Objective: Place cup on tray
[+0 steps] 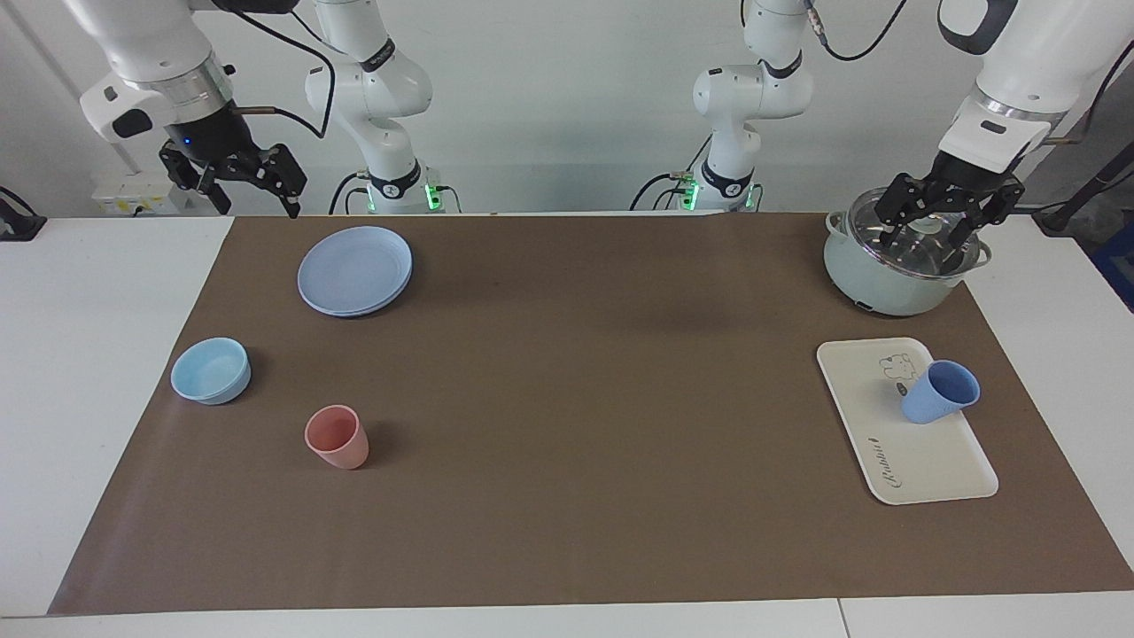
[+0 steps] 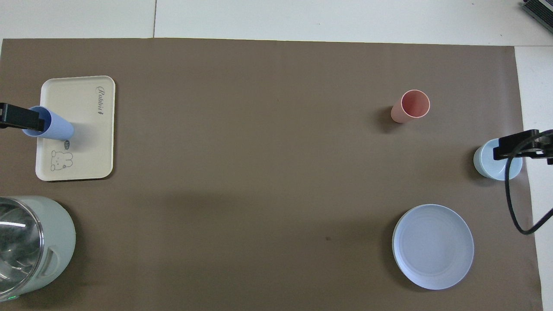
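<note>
The periwinkle-blue cup [image 1: 939,392] stands on the cream tray [image 1: 921,465], beside the tray's animal drawing, at the left arm's end of the table. In the overhead view the cup [image 2: 54,128] sits by the tray's [image 2: 88,138] outer long edge. My left gripper [image 1: 942,223] hangs open and empty high over the cup and tray. My right gripper [image 1: 237,188] is raised, open and empty, over the table by the light-blue bowl, at the right arm's end.
A pale green pot with a glass lid [image 1: 890,279] stands nearer to the robots than the tray. A round blue plate [image 1: 354,269], a light-blue bowl [image 1: 211,370] and a salmon-pink tumbler [image 1: 337,437] sit at the right arm's end. A brown mat [image 1: 567,399] covers the table.
</note>
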Robot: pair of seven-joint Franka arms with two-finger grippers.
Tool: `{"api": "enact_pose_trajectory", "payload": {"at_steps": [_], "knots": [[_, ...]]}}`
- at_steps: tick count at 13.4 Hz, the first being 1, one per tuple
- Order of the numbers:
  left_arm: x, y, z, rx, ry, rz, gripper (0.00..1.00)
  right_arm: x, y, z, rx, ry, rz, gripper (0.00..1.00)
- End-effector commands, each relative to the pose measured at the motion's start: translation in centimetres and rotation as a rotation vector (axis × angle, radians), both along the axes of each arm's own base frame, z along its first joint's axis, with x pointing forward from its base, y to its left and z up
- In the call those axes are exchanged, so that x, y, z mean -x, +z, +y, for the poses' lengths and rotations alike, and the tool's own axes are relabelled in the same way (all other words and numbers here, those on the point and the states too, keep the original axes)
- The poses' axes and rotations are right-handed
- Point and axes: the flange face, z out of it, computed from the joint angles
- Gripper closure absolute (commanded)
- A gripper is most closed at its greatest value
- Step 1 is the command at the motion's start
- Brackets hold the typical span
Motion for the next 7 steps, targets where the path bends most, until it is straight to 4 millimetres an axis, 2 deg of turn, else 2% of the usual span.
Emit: {"api": "enact_pose_trajectory", "payload": {"at_steps": [1,7], "knots": [[0.61,0.13,-0.07,0.009,-0.011,-0.003,0.0,0.14,-0.26,0.2,0.014,0.013,-0.009,0.0],[0.59,0.14,0.1,0.008,-0.011,-0.005,0.0,0.29,-0.25,0.28,0.014,0.005,-0.001,0.0]]}}
